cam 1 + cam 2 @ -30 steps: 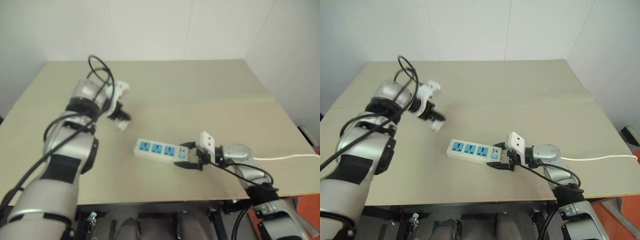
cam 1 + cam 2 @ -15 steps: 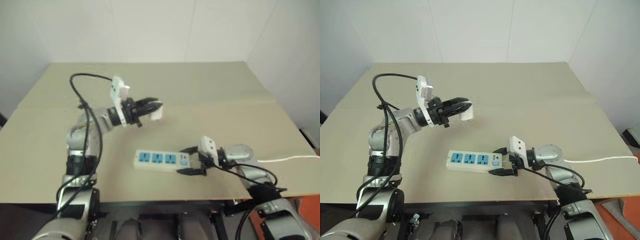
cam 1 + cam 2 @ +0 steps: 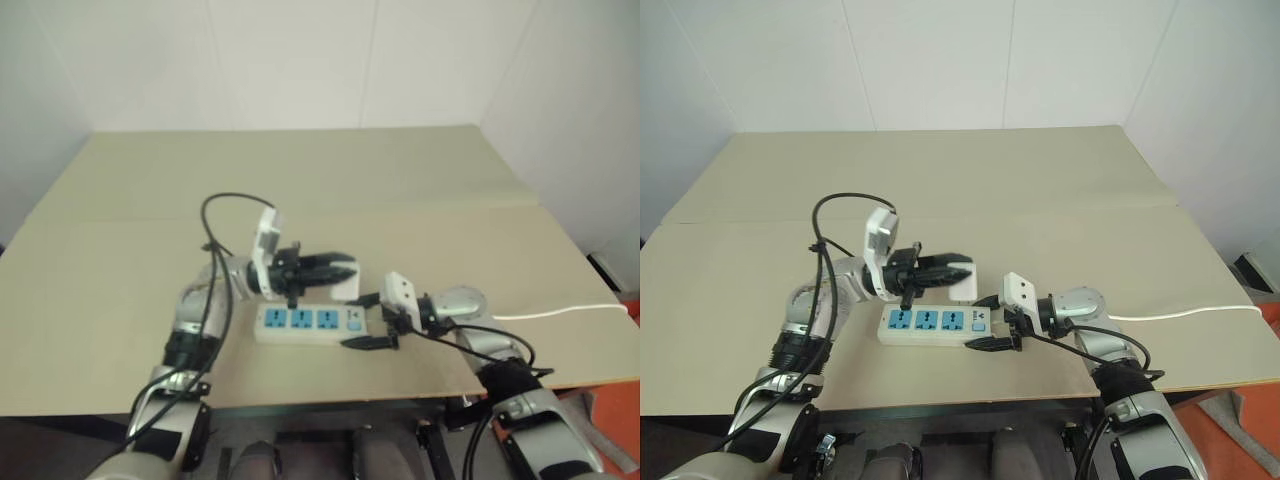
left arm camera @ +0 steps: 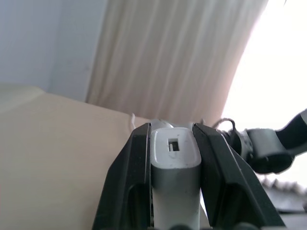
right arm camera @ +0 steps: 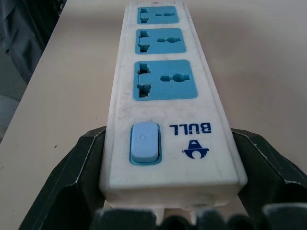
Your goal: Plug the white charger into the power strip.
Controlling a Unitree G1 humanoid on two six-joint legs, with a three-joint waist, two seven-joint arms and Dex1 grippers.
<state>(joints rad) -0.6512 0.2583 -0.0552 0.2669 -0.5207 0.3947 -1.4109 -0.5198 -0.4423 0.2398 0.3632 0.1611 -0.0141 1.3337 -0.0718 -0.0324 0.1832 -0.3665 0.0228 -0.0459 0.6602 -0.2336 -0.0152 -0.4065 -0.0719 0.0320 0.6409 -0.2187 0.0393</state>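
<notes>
The left gripper (image 3: 962, 272) is clamped tight on the white charger (image 3: 964, 284), fingers pointing across toward the robot's right, roughly level. The charger hangs just above and a little behind the power strip (image 3: 935, 322), near its switch end, not yet touching it as far as I can tell. The strip lies flat on the table (image 3: 1060, 200), long axis running left-right across the robot's front, sockets facing up, cord (image 3: 1185, 313) trailing off to the right.

The right gripper (image 3: 987, 322) stands wide, its two fingers straddling the strip's switch end (bracing it, by the look; whether the pads actually press the sides I can't tell).

Key relation: the sockets lie below and to the left of the charger, so the next move prob. needs the charger shifted back along the strip, then straight down, prongs lined up w/ a socket. The left arm is the one to do it.

The right wrist view gives closer up what the eye views show too: the three blue sockets (image 5: 164, 79) in a row beyond the blue switch (image 5: 144, 142), all unoccupied. The left wrist view shows the charger's end face w/ a small port, squeezed between the black fingers (image 4: 127, 182); the prongs are hidden.
</notes>
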